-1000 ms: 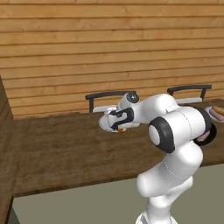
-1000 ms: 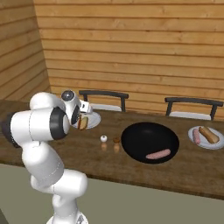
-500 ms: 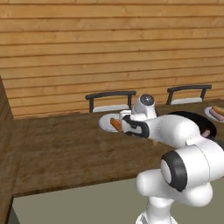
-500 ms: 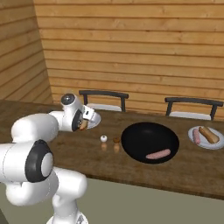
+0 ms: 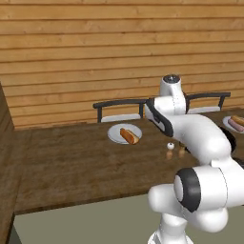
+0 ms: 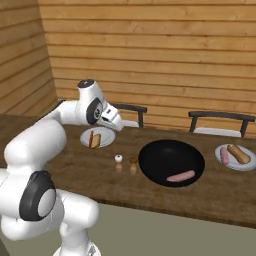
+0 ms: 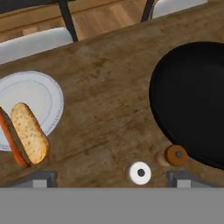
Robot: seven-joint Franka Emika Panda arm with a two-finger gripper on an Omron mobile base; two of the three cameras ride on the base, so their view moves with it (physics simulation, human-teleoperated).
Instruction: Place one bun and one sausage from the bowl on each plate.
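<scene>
The claw (image 7: 109,177) is hanging released and empty above the brown wooden desk (image 6: 75,167), its dark tips spread wide at the bottom of the hand view. Below it, the near pale grey-white round plate (image 7: 41,98) is carrying a golden toasted split bun (image 7: 29,132) with a reddish crust. The wide shallow black bowl (image 6: 171,161) is sitting near the desk's middle, holding one pink sausage (image 6: 180,176). A white-capped shaker (image 7: 140,173) and a brown-capped shaker (image 7: 176,155) are standing just beside the bowl. The far grey-white plate (image 6: 250,165) is bearing another bun (image 6: 239,154) and a sausage (image 6: 224,156).
</scene>
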